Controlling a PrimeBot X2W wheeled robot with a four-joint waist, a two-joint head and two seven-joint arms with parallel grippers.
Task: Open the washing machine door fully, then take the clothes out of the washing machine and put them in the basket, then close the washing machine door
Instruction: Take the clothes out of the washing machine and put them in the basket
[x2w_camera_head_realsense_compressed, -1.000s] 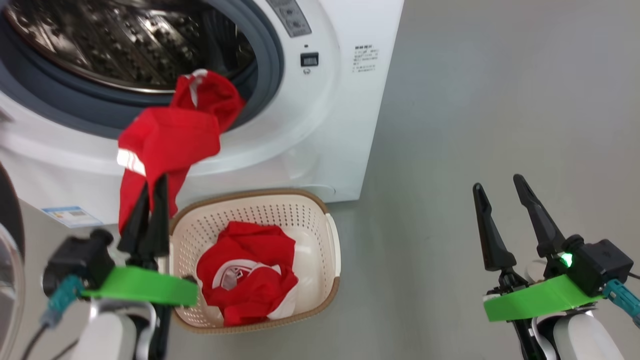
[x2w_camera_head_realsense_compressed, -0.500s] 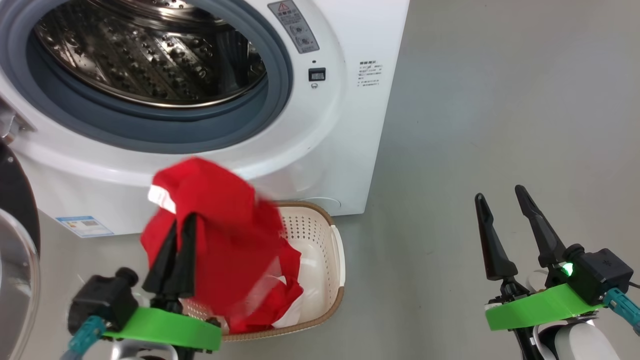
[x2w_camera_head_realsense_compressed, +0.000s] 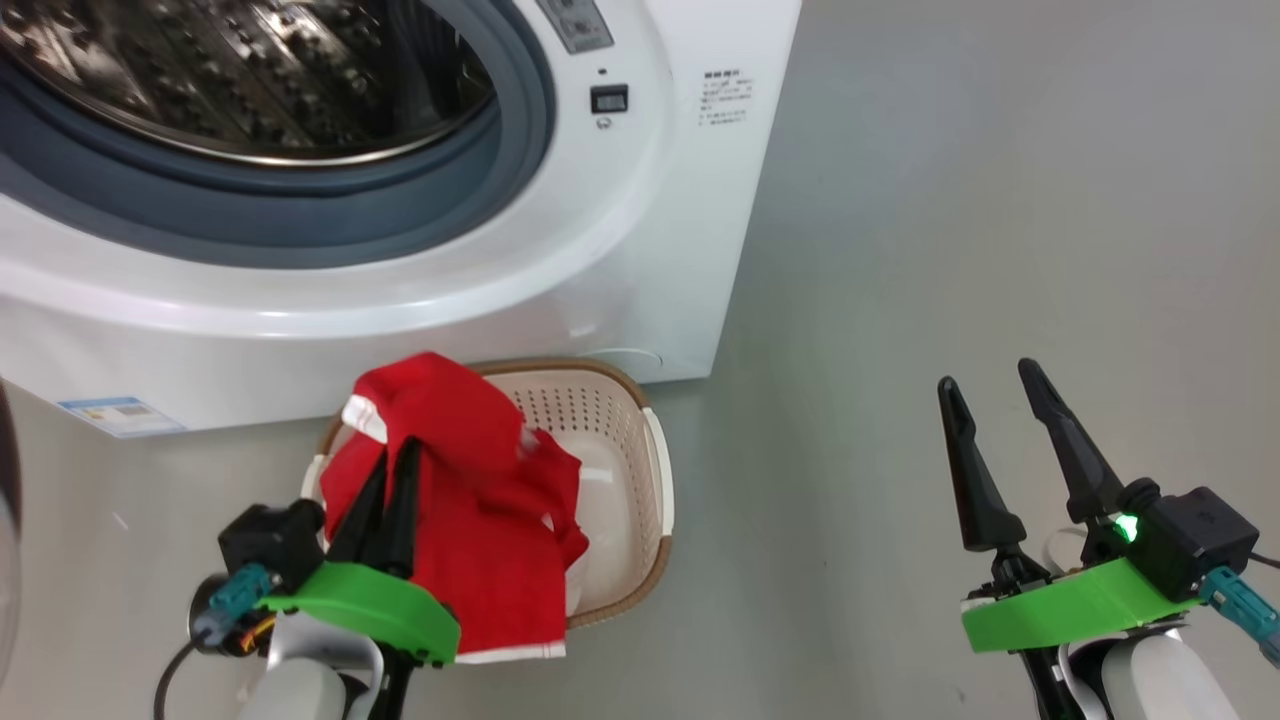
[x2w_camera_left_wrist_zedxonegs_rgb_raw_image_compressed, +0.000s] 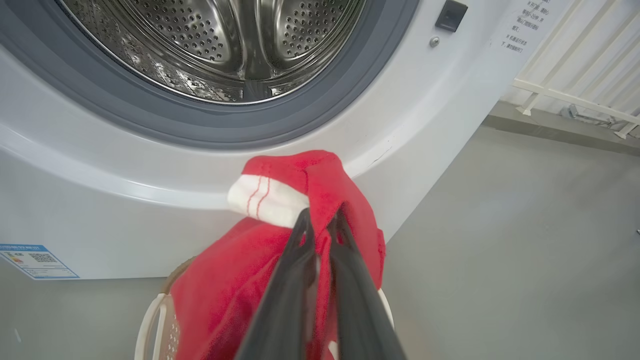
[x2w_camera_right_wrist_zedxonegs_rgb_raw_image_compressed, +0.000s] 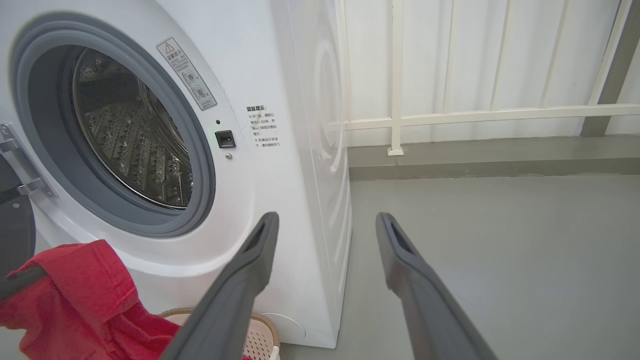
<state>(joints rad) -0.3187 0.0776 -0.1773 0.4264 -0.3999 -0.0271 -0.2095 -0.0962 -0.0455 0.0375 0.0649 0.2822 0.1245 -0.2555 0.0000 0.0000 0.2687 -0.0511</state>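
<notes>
Red clothes (x2w_camera_head_realsense_compressed: 470, 500) with white trim hung from the left pincer (x2w_camera_head_realsense_compressed: 398, 452), which was clamped on the fabric. They hung over the cream basket (x2w_camera_head_realsense_compressed: 655, 470), in front of the washing machine (x2w_camera_head_realsense_compressed: 640, 250). Long axis ran downward, white hem at the basket's near side. Basket interior mostly hidden underneath. Right pincer (x2w_camera_head_realsense_compressed: 987, 375) open, well apart.

White railing (x2w_camera_right_wrist_zedxonegs_rgb_raw_image_compressed: 397, 75) stands beyond the grey floor (x2w_camera_head_realsense_compressed: 1000, 200).
</notes>
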